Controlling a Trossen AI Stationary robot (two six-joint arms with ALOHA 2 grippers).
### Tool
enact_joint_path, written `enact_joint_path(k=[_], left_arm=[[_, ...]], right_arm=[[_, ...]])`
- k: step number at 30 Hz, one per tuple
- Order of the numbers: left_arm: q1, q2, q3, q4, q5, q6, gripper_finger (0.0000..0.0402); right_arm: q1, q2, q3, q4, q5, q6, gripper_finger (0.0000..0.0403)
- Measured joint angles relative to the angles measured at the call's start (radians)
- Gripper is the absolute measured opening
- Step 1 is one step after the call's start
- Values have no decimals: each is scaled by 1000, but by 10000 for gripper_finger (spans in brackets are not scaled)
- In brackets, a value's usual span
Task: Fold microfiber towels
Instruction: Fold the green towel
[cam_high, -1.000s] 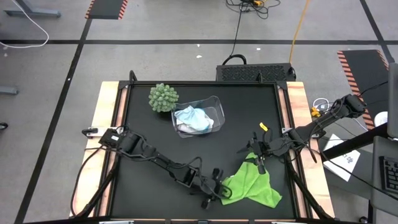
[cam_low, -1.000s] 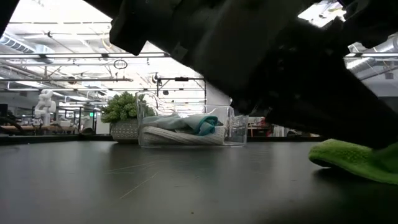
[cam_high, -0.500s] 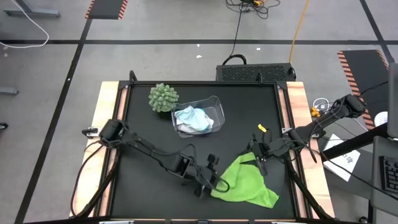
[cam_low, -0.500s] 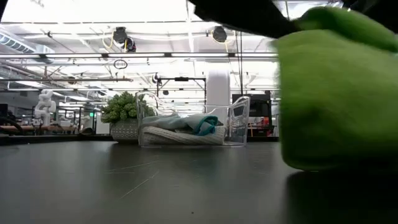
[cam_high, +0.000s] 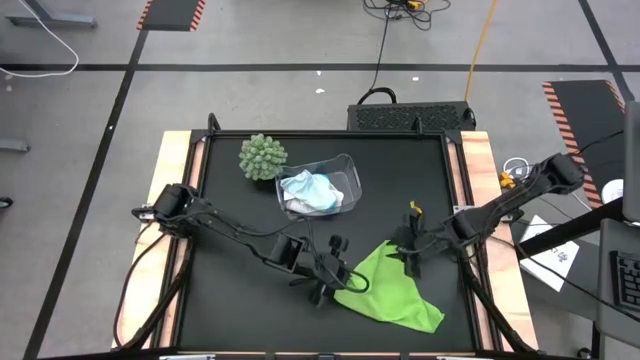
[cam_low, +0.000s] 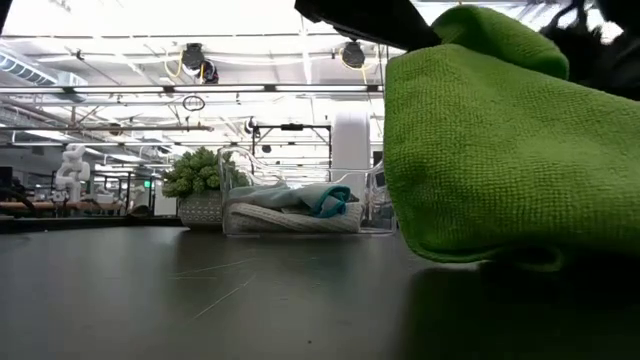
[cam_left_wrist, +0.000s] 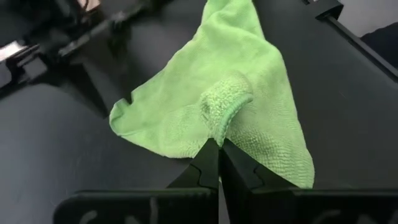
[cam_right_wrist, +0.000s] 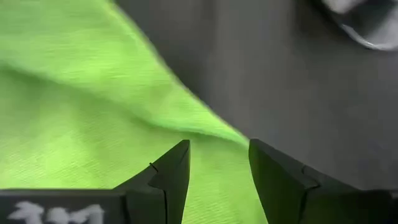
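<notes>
You are working over the black table; the lime green towel is lying spread across it between the two grippers, one corner lifted, the rest trailing on the surface beyond the left jaws; the white towel and the light blue towel are sitting in the clear bin, well apart from both sets of jaws.

Risk, my reading: the left pinch is catching only a small fold at the edge, so the cloth may be slipping out if you are pulling quickly; the right jaws are gripping nothing, so the far corner is likely dragging and bunching rather than laying flat; the fold may be coming out crooked because one side alone is carrying the cloth.

Left gripper: fingers pressed together, pinching a raised ridge of the green towel right at the tips.

Right gripper: fingers standing spread, hovering over the towel's edge; cloth is showing under the gap, but nothing is being clamped.
</notes>
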Motion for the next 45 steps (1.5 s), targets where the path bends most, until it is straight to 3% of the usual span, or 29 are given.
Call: enact_joint_path(k=[9, 20, 31, 35, 41, 45], left_arm=[[-1, 0, 0, -1, 4, 26, 6], [-1, 0, 0, -15, 18, 58, 4], [-1, 0, 0, -14, 39, 76, 7], [-1, 0, 0, -19, 39, 76, 4], [-1, 0, 0, -40, 39, 74, 3], [-1, -4, 0, -81, 12, 75, 5]], right_arm=[[-69, 83, 0, -77, 52, 144, 164], [-84, 86, 0, -157, -112, 274, 207], [-85, 144, 0, -94, -107, 223, 191], [-85, 186, 1, -51, -93, 207, 156], [-86, 190, -1, -29, -57, 126, 25], [-86, 168, -1, -6, -14, 94, 11]])
